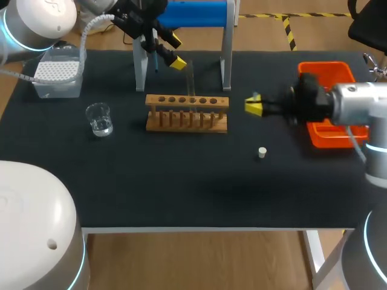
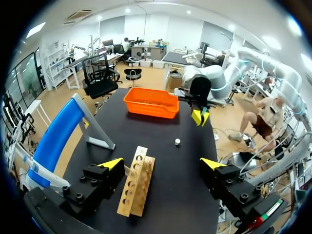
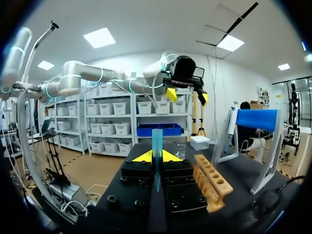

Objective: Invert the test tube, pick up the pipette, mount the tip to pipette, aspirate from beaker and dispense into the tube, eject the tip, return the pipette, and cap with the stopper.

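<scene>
Right of the table's centre, right hand (image 1: 254,106): clamping the pipette tip (image 3: 157,141) between its fingers.
Left hand (image 2: 161,163): gaping wide, empty, near the far edge.

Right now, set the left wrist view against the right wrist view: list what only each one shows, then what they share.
Only the left wrist view shows the orange bin and the stopper lying on the table.

Only the right wrist view shows the pipette tip, clamped in the right gripper, plus the tip box and the beaker beyond it.

Both show the wooden rack, the blue stand and both grippers. The left gripper is open.
</scene>
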Motion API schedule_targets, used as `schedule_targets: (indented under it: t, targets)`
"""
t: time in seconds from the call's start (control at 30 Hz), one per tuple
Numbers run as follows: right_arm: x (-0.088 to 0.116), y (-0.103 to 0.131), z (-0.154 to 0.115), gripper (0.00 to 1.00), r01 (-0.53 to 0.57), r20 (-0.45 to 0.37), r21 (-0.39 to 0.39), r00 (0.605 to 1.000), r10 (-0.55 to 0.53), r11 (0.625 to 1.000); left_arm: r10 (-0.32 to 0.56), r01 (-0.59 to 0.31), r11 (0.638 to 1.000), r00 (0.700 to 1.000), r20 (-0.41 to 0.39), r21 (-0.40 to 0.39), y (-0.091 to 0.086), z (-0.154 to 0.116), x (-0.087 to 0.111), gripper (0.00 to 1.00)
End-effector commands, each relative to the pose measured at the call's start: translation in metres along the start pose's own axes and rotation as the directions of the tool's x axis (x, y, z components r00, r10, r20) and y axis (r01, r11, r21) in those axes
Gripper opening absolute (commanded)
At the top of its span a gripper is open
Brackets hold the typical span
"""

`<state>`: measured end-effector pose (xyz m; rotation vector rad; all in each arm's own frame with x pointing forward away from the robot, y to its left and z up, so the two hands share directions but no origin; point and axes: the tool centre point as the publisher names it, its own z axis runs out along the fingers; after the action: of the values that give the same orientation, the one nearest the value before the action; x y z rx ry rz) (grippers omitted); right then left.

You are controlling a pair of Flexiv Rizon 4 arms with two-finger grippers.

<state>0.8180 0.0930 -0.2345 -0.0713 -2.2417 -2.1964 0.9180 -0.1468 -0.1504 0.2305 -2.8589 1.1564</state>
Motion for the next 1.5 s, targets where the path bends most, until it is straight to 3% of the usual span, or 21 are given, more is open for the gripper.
schedule_targets:
  t: [0.03, 0.47, 1.1, 1.3, 1.5]
  targets:
    - [0.011, -0.008, -0.041, 0.00, 0.004, 0.007, 0.001, 1.000, -0.004, 1.000, -0.002, 0.002, 1.000, 1.000, -0.002, -0.005, -0.001, -0.001, 0.000, 1.00]
    - [0.013, -0.027, -0.047, 0.00, -0.011, 0.013, 0.044, 1.000, 0.010, 0.999, -0.002, 0.002, 1.000, 1.000, -0.002, -0.005, -0.001, -0.001, 0.000, 1.00]
    - [0.013, -0.027, -0.047, 0.00, -0.011, 0.013, 0.044, 1.000, 0.010, 0.999, -0.002, 0.002, 1.000, 1.000, -0.002, -0.005, -0.001, -0.001, 0.000, 1.00]
    - [0.013, -0.027, -0.047, 0.00, -0.011, 0.013, 0.044, 1.000, 0.010, 0.999, -0.198, 0.197, 0.980, 0.974, 0.105, 0.025, 0.054, -0.035, -0.016, 1.00]
    - [0.013, -0.027, -0.047, 0.00, -0.011, 0.013, 0.044, 1.000, 0.010, 0.999, -0.351, 0.343, 0.937, 0.912, 0.215, 0.072, 0.102, -0.076, -0.037, 1.00]
